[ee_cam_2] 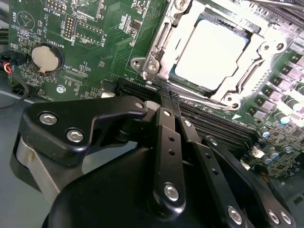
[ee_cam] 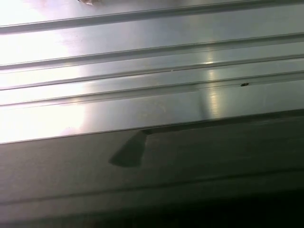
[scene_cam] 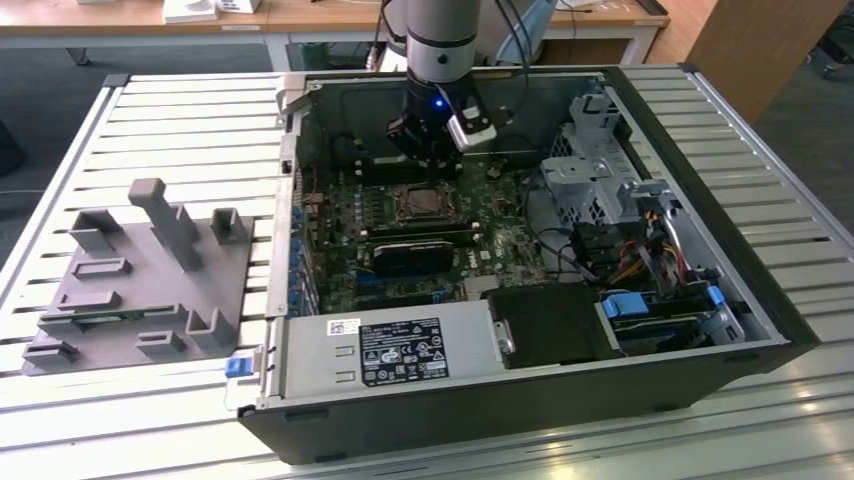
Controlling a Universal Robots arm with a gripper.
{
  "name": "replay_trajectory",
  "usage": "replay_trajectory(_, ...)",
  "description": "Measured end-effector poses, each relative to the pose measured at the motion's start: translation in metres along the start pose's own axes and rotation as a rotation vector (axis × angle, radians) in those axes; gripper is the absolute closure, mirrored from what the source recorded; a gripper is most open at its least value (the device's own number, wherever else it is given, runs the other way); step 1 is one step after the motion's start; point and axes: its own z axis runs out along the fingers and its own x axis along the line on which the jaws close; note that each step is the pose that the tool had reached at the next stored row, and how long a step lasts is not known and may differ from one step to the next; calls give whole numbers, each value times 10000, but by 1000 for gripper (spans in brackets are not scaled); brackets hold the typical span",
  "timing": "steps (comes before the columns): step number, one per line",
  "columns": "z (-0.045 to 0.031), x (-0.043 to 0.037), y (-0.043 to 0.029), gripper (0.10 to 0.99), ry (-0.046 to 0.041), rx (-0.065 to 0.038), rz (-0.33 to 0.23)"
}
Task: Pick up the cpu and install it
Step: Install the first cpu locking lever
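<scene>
Gleaming silvery-grey, pale-rimmed cpu (ee_cam_2: 212, 54) flat in its metal-framed socket (ee_cam_2: 161, 45), end effector (ee_cam_2: 166, 97) pressed together, empty.

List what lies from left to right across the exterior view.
Grey tray on the slatted table → open computer case, its motherboard carrying the socket with the gripper above it → metal drive cage → blue-clipped drive bay.

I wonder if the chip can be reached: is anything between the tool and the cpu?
Nothing visible. The cpu lies bare inside the socket frame, and the tool hangs beside it.
</scene>
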Motion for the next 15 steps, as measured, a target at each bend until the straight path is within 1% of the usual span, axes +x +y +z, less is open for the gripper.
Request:
replay_trajectory(3,0,0,0,980,-4,23,0)
replay_trajectory(6,6,0,-1,980,-15,118,-2)
replay_trajectory(11,29,0,-2,980,-31,248,-4)
replay_trajectory(15,53,0,-1,980,-28,277,-4)
